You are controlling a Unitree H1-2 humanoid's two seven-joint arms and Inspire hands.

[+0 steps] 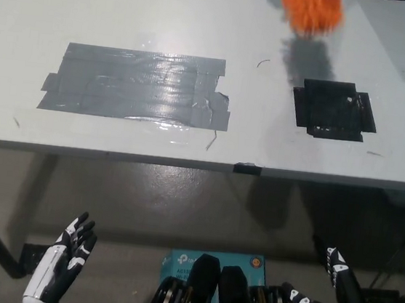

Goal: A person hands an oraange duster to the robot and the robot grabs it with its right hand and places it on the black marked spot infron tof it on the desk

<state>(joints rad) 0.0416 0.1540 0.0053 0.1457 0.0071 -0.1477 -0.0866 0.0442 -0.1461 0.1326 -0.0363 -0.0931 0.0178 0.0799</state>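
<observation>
Handover pending: orange duster (311, 9) above desk (203, 20), right hand (336, 298) low, spread, empty; next: reach up, grasp. Left hand (70, 257) idle, spread.

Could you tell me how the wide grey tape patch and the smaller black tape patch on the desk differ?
The grey duct-tape patch is a long, wide rectangle; the black tape patch is smaller and nearly square. The grey patch is shiny and wrinkled, the black patch dark and matte. The grey patch lies left of centre; the black patch lies to the right, below the blurred orange duster. Both lie flat on the white desk.
</observation>
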